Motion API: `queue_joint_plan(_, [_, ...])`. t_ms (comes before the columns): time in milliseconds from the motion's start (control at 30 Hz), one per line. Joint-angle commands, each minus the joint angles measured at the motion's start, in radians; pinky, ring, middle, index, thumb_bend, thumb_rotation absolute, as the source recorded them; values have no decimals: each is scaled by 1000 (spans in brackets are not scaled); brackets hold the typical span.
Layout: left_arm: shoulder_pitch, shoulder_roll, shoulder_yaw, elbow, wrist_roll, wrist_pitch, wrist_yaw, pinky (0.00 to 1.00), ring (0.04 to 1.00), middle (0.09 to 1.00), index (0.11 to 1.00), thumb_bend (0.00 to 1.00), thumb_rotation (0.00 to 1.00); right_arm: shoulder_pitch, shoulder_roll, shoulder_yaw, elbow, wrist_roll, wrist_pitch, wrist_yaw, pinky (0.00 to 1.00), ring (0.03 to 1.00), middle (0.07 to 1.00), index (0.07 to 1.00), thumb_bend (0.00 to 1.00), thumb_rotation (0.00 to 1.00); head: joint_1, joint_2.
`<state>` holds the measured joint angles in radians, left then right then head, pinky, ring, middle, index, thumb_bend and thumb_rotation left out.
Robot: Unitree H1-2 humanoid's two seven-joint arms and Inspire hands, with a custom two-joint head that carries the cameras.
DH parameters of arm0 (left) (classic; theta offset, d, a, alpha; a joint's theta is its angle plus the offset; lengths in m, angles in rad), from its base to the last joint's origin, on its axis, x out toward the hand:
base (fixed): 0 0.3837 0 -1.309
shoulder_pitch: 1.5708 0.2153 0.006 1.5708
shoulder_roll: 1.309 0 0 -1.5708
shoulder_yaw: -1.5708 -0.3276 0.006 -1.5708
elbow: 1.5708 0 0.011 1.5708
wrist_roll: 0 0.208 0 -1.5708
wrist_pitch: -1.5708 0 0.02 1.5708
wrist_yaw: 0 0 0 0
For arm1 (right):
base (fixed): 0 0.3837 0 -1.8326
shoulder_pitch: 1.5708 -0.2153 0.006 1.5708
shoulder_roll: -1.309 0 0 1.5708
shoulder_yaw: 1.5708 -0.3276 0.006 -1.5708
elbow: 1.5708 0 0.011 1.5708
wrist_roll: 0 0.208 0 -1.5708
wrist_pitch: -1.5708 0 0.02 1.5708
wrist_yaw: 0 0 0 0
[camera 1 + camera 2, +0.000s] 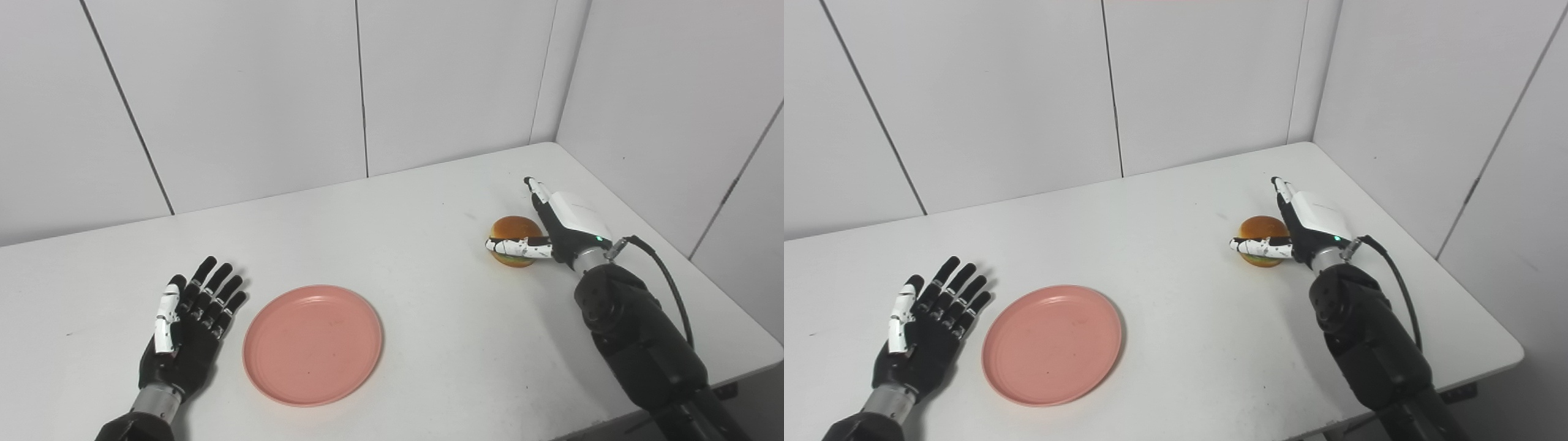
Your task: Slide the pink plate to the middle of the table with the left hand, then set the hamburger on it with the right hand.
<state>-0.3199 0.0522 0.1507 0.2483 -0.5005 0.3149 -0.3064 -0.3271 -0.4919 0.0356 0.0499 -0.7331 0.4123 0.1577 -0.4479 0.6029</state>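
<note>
Nearest to the camera, the pink plate [312,344] is lying flat on the white table [429,294], toward the front and a little left of the table's middle. Just beside the plate, on its left, the left hand [187,331] is resting palm up with its fingers spread apart, holding nothing and not touching the rim.

Well to the right of the plate and further back, the hamburger [516,241] is sitting upright, bun dome up. The right hand [554,233] is standing beside it with the thumb reaching across its near side and the fingers pointing away along its far side; the hand is not yet closing, so nothing is clamped.

Being round, neither plate nor hamburger is showing a long axis or a heading.

To grasp well, I judge the hand should be closing low around the bun's sides, squeezing lightly and evenly so the layers are not shearing, then lifting straight up before travelling left toward the plate.
</note>
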Motion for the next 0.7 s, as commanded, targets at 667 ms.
queue_joint_plan(667, [24, 16, -4, -20, 11, 57, 24, 950, 931, 934, 923, 331, 1000, -98, -29, 44, 105, 7, 22, -25, 847, 941, 976, 1000, 1000, 675, 8, 12])
